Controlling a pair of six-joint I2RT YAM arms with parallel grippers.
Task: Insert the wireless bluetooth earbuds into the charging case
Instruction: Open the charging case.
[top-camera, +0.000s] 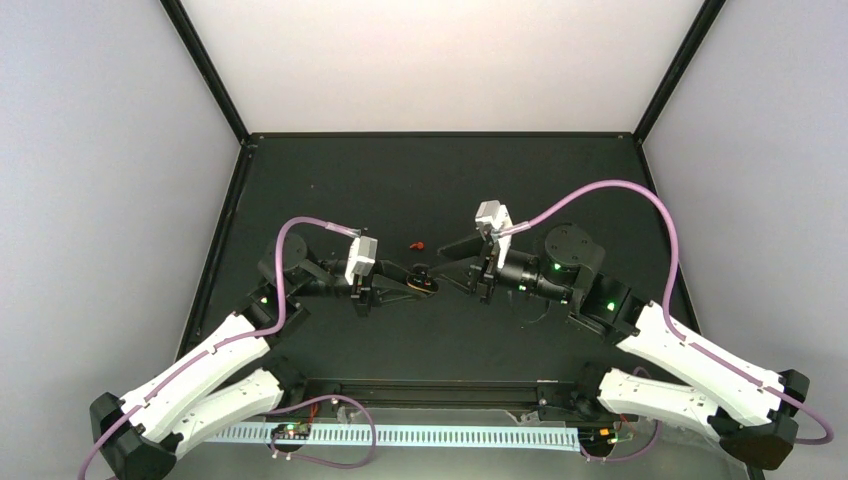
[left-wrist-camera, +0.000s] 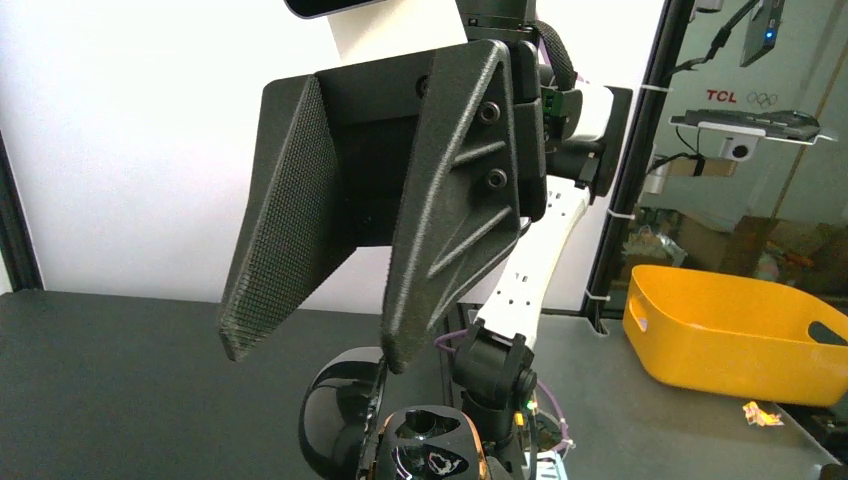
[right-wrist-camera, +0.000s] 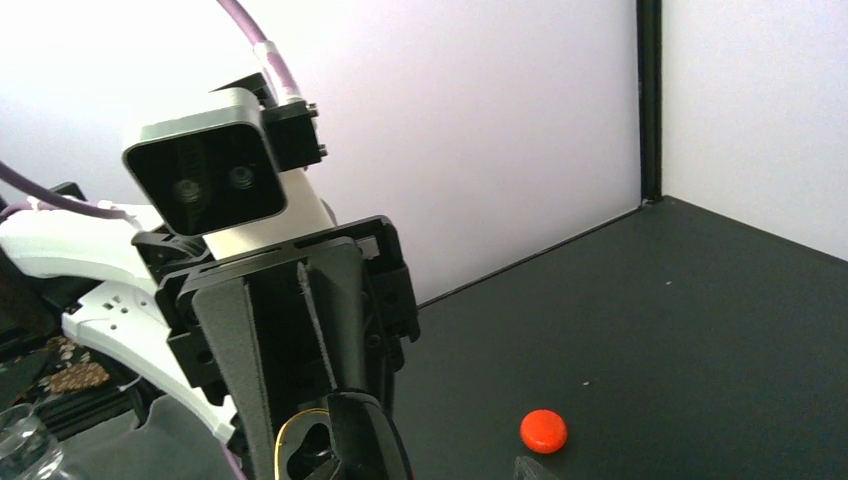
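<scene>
The charging case (left-wrist-camera: 430, 445) stands open, with a dark inside, an orange rim and a glossy black lid (left-wrist-camera: 335, 410) swung to its left. It also shows in the top view (top-camera: 425, 282) and the right wrist view (right-wrist-camera: 305, 440). My left gripper (top-camera: 408, 281) is shut on it, its fingers (right-wrist-camera: 240, 390) on either side. My right gripper (left-wrist-camera: 315, 355) is open and empty just above the case, one fingertip (left-wrist-camera: 400, 360) at the lid's edge. One red-orange earbud (right-wrist-camera: 543, 431) lies on the table behind the grippers, seen only in the top view (top-camera: 417, 245) and the right wrist view. The other earbud is not visible.
The black table (top-camera: 560, 180) is bounded by a black frame and white walls. A yellow bin (left-wrist-camera: 740, 330) sits beyond the table's right side. A white strip (top-camera: 430, 437) runs along the near edge between the arm bases.
</scene>
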